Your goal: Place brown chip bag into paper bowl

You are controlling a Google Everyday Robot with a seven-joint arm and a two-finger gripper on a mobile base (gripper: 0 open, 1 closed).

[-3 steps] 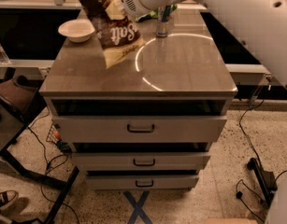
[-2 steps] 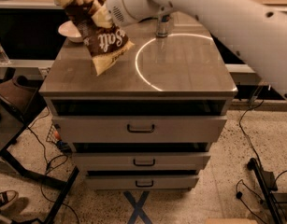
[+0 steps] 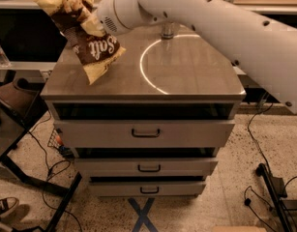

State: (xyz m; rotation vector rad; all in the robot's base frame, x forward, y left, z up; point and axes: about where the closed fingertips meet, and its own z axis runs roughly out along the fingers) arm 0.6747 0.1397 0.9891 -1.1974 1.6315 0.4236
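The brown chip bag point(image 3: 90, 42) hangs tilted over the back left corner of the cabinet top point(image 3: 186, 76). Its white "Salt" lettering faces me and its lower cream-tan end points down towards the top. My gripper point(image 3: 90, 24) is at the end of the white arm point(image 3: 196, 13) and is opening at the bag's upper middle, with the bag still in the air. The paper bowl is hidden behind the bag.
A small metal cylinder point(image 3: 167, 31) stands at the back middle of the cabinet top. A bright ring of light point(image 3: 148, 76) lies on the surface. Three drawers point(image 3: 145, 132) face me below. A dark chair point(image 3: 12, 100), cables and a shoe point(image 3: 3, 208) are at the left.
My gripper has carried the chip bag left at about the same height. The bag now covers the spot where the bowl showed before.
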